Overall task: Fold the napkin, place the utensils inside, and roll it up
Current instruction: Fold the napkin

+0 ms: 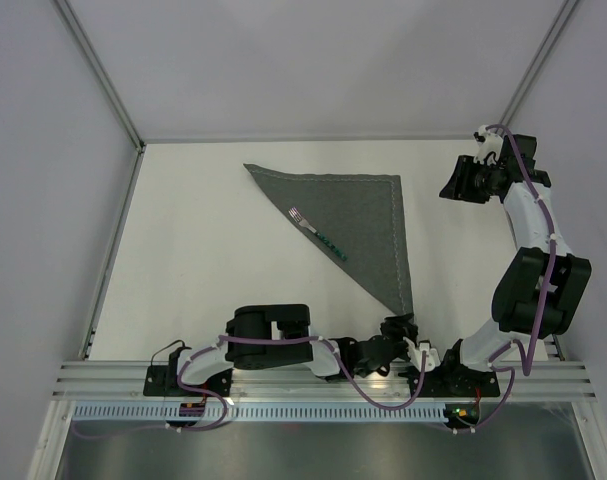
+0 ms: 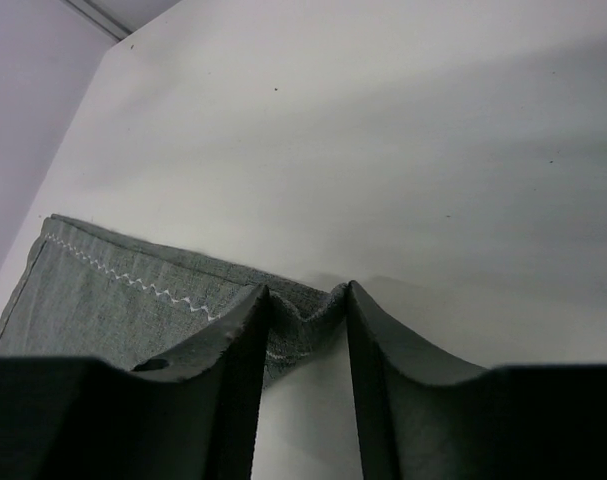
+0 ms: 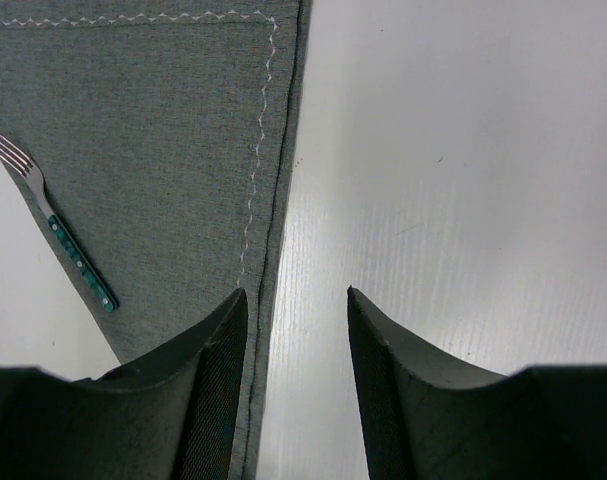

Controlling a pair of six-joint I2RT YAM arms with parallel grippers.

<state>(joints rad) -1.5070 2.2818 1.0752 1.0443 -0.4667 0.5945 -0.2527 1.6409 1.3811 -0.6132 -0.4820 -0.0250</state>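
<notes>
Soft, even light from above; the white table [image 1: 203,250] is bright without glare. From overhead the napkin [image 1: 368,215] is sharp, stitching crisp. In the left wrist view broad faint shadows band the table beyond the napkin, and the fingers [image 2: 218,400] before it are dark, slightly blurred.

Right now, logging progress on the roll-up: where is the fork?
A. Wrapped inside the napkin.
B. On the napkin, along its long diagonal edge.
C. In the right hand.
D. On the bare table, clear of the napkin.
B: the fork lies uncovered on the napkin, along its diagonal edge.
</notes>
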